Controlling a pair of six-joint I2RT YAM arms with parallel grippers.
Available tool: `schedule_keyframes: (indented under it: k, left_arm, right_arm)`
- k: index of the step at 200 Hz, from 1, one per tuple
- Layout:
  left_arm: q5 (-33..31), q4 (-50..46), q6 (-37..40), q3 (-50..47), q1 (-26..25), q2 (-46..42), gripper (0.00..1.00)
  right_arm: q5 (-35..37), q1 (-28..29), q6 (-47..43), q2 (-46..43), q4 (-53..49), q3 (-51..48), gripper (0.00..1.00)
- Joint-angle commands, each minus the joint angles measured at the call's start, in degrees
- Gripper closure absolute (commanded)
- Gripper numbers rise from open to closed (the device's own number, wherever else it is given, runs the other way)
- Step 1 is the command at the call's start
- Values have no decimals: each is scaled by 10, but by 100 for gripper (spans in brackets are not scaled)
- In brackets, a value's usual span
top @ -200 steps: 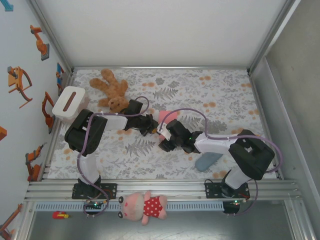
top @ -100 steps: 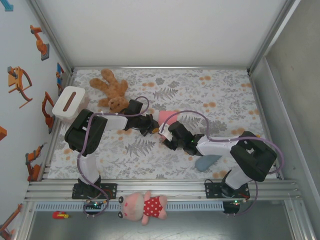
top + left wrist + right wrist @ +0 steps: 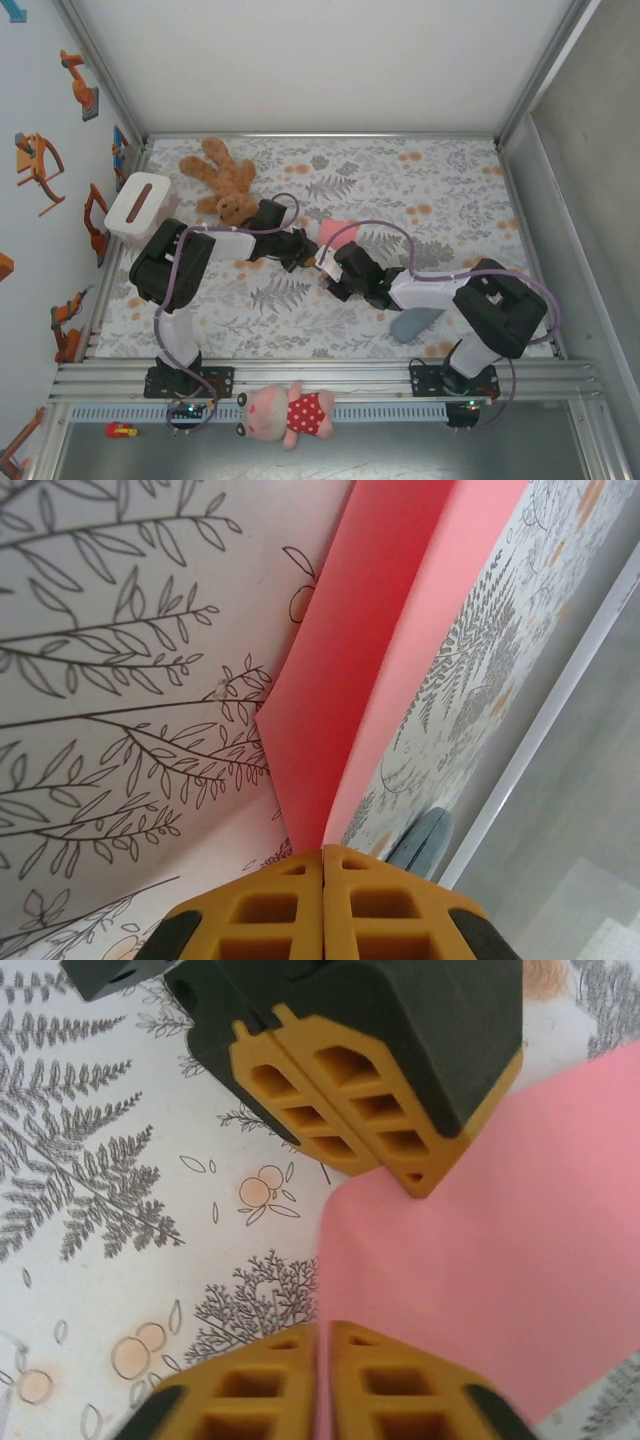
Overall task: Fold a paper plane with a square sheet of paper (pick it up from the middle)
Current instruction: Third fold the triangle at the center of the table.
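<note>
Left tool (image 3: pixel 324 852) pinched together on square sheet of paper (image 3: pixel 375 650); right tool (image 3: pixel 322 1328) clamped on same sheet, just beside left tool. Sheet stands folded ahead of both. We fear tear if tools pull apart, skewed crease if grip slips.

Bright, even light from overhead leaves only faint, short shadows on the desk (image 3: pixel 450 180), with no glare, while the right gripper, close to its lens, looks slightly soft.
</note>
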Motion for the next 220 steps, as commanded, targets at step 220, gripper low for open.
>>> schedule_keyframes:
  k: [220]
  left_arm:
    - [-101,-215,158,166,-3,93,84]
  right_arm:
    - [-155,-46,180,-5,15,-4,100]
